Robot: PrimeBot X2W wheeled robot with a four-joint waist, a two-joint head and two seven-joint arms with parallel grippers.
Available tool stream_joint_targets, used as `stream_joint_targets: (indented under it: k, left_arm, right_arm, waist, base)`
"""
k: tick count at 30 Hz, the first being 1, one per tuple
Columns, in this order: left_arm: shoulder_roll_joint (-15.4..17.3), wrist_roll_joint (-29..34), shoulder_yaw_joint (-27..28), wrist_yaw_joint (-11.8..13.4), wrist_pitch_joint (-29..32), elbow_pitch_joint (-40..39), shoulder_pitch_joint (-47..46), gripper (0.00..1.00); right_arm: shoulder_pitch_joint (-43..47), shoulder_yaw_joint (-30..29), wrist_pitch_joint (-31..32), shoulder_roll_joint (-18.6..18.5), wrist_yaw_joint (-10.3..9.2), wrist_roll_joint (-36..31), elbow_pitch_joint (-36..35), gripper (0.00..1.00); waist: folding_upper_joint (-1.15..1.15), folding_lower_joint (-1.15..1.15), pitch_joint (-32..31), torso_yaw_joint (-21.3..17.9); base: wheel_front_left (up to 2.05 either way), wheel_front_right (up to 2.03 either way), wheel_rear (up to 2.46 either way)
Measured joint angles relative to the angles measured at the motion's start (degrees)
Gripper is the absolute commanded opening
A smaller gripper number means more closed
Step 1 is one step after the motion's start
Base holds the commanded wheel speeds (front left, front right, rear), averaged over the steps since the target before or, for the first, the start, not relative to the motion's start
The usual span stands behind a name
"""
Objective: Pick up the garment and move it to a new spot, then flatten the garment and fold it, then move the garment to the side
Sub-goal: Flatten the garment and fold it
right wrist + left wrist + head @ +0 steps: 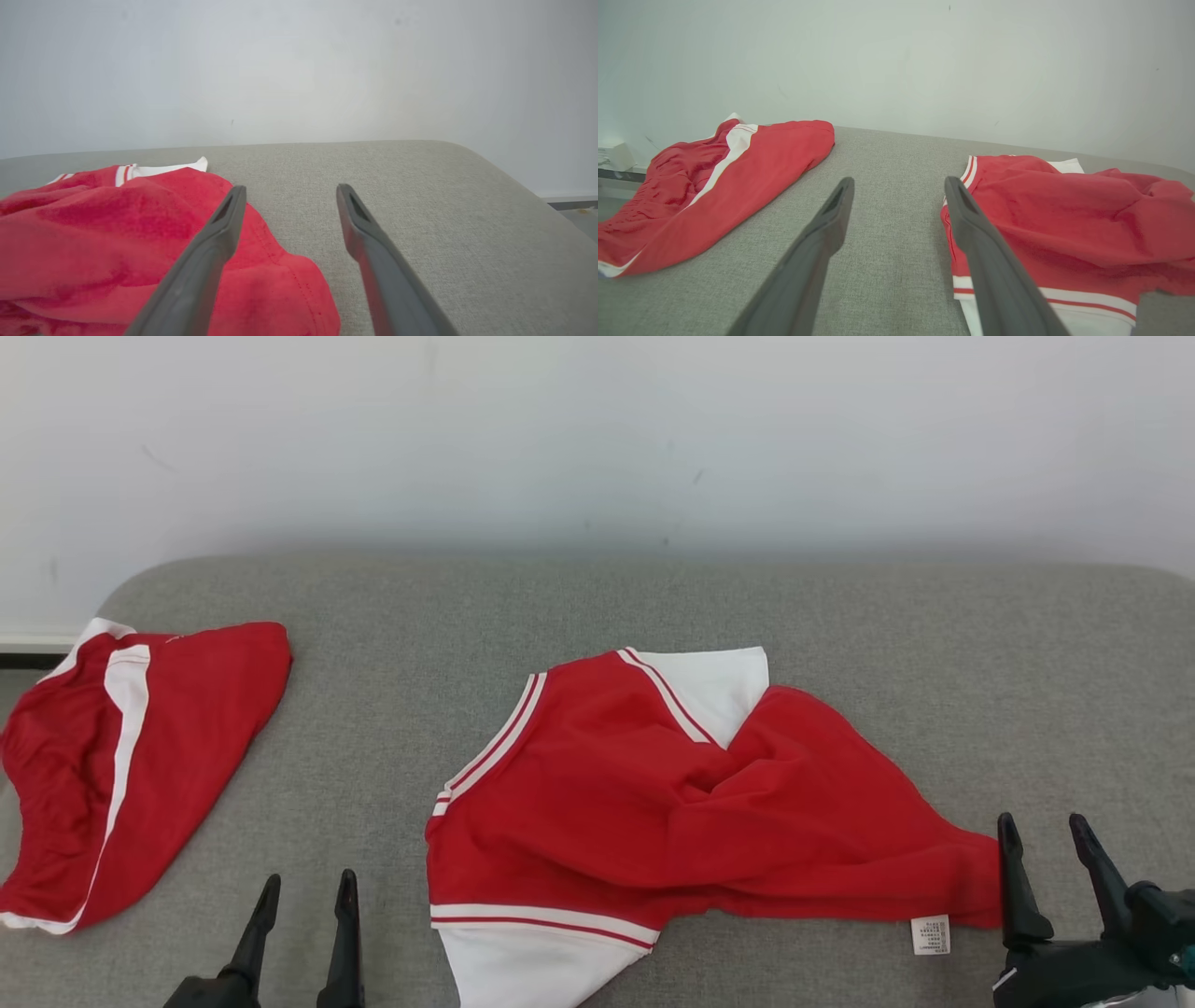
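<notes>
A red garment (672,803) with white sleeves and striped trim lies crumpled on the middle of the grey padded surface (597,607), a white label (931,934) at its right hem. My right gripper (1042,821) stands open just right of that hem, holding nothing. In the right wrist view the garment (117,233) lies under and left of the left finger, and the right gripper (291,187) has bare fabric surface between its tips. My left gripper (310,877) is open at the lower left, left of the garment (1064,219), with grey surface showing inside the left gripper (899,182).
A second red piece of clothing with a white stripe (140,756) lies at the surface's left end, hanging toward the edge (724,177). A pale wall rises behind. The surface's rounded right end (514,186) drops off to the floor.
</notes>
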Motion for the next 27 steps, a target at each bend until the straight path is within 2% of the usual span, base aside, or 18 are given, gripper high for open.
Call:
stream_joint_targets:
  k: [15,27]
  left_arm:
    - [0.59,1.38,2.34,0.00,0.00,-3.27,1.84,1.00]
    - [0.30,2.67,3.21,0.00,0.00,-4.93,2.55,1.00]
  right_arm:
    - [7.39,-1.86,-0.01,6.12,0.00,-1.89,-14.35,1.00]
    - [9.48,-0.33,-0.01,7.48,0.00,-1.81,-18.29,1.00]
  waist:
    - [0.00,0.00,-2.10,-0.75]
    - [0.00,0.00,-2.14,-0.80]
  base:
    - [0.00,0.00,0.00]
    - [0.00,0.00,0.00]
